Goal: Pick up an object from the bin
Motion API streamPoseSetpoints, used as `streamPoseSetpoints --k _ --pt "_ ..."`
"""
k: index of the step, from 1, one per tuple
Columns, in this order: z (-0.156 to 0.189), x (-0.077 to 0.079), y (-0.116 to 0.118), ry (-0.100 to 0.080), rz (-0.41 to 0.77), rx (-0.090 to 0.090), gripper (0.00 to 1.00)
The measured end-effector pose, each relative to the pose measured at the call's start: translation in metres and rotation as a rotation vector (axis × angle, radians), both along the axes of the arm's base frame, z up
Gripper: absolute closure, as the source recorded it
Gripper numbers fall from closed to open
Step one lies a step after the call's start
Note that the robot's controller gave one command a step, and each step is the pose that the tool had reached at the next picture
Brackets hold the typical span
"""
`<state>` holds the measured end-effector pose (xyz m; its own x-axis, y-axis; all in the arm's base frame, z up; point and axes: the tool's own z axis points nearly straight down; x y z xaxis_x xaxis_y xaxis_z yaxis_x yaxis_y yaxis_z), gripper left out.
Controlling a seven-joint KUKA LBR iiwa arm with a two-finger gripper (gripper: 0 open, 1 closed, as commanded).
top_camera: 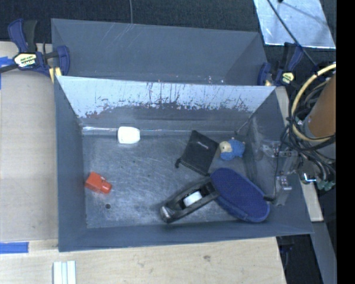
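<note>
The jaws hang low against the right wall of the bin [165, 93], about halfway along it, under the cabled arm [312, 129]. I cannot tell whether they are open or closed, and nothing shows between them. Nearest them, just inside the right wall toward the front right corner, lies a blue oval pad [239, 194]. A black tool with a white insert [186, 201] lies slantwise against the pad's left end, pointing toward the front edge. Behind these, near the middle, a small blue toy [231, 149] sits beside a tilted black square [199, 152]. Well apart are a white block [128, 135] by the back wall and a red block [98, 183] near the left wall. The step looks like the approach, with no thing yet chosen or grasped. The pad is the closest candidate; taking it would likely call for moving the jaws inward off the wall, centring across its narrow width, then closing.
</note>
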<state>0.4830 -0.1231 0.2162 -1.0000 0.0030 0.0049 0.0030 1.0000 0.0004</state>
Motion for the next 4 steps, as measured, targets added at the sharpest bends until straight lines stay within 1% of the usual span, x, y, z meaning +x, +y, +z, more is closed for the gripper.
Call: streamPoseSetpoints --k 1,2,3,4 --pt "-0.085 0.028 0.045 -0.001 0.019 0.002 0.0" --pt "-0.144 0.052 0.084 -0.006 -0.201 -0.011 0.0" --pt "-0.145 0.052 0.087 -0.006 -0.202 -0.006 1.0" --pt "-0.017 0.032 0.093 -0.016 -0.24 0.0 1.0"
